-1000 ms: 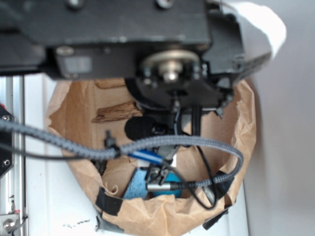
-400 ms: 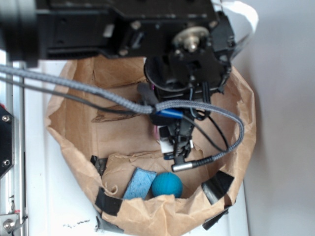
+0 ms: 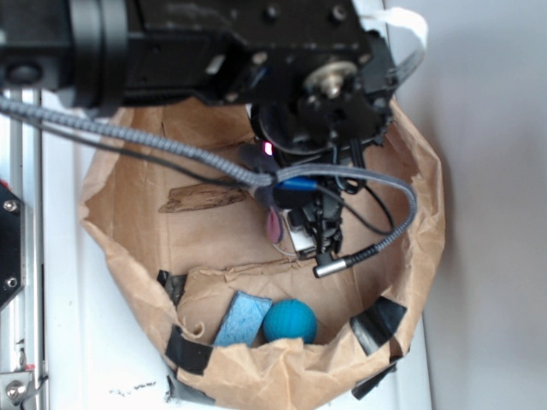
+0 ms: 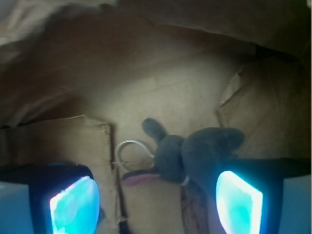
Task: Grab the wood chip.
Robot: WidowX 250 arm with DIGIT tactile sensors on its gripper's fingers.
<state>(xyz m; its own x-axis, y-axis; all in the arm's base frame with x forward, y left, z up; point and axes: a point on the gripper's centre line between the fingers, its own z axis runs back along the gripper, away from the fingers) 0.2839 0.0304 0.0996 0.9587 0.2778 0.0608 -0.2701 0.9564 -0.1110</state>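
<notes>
Brown paper bag [image 3: 410, 213] on white table [image 3: 77, 359], wood chip [image 3: 203, 198] lying inside, claw [image 4: 156, 200] seemingly spread, empty

The gripper [image 3: 314, 224] hangs inside the torn brown paper bag [image 3: 423, 213], its fingers hidden under black arm parts and a grey braided cable [image 3: 171, 154]. The wood chip [image 3: 203, 198] lies flat on the bag floor, left of the gripper, apart from it. Below the gripper sit a blue block [image 3: 240, 318] and a teal ball [image 3: 290, 321], touching each other
</notes>
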